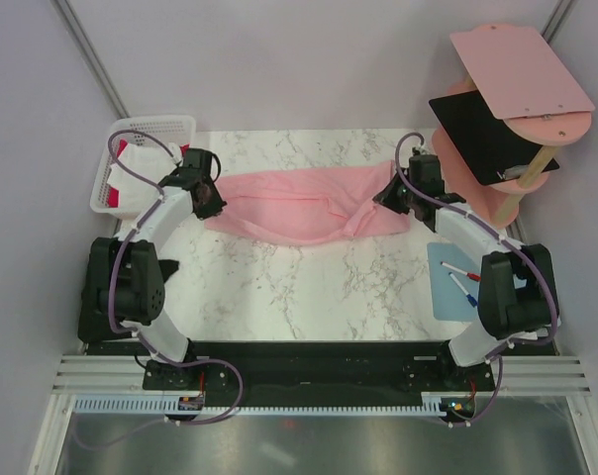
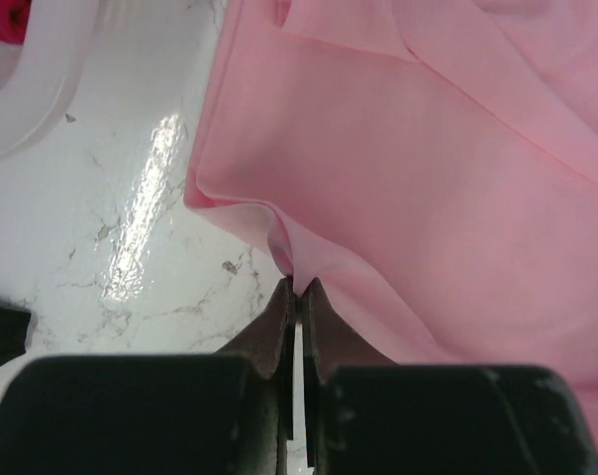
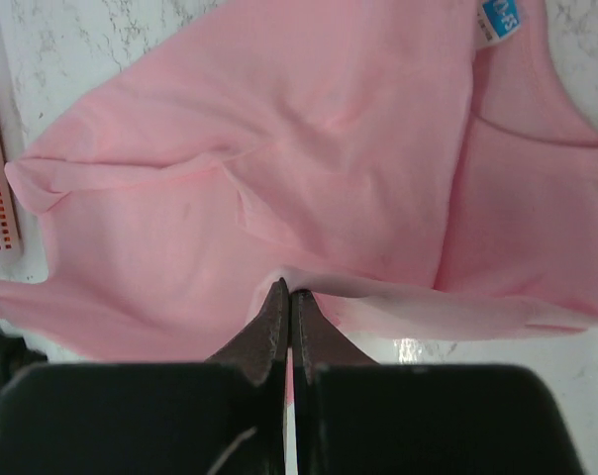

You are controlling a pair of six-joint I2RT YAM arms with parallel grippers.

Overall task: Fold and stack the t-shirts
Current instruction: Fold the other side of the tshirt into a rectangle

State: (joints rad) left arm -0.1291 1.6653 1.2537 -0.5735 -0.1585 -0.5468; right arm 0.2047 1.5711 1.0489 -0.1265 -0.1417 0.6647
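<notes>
With the left jaws and right jaws each clamped on an edge of the pink shirt [image 1: 309, 210], which lies bunched across the far middle of the bench [image 1: 309, 287], raise both ends level and pull apart gently so it spreads flat without slipping.

basket [image 1: 155, 122]: white and red cloth [image 1: 116, 183] half behind my left arm [image 1: 155, 213]; I can't count pieces.
pink t-shirt [image 1: 299, 203]: from above, ends hidden under left gripper [image 1: 210, 203] and right gripper [image 1: 390, 196].
neck tag [image 3: 499, 18]: clipped by the frame, print unreadable.
</notes>
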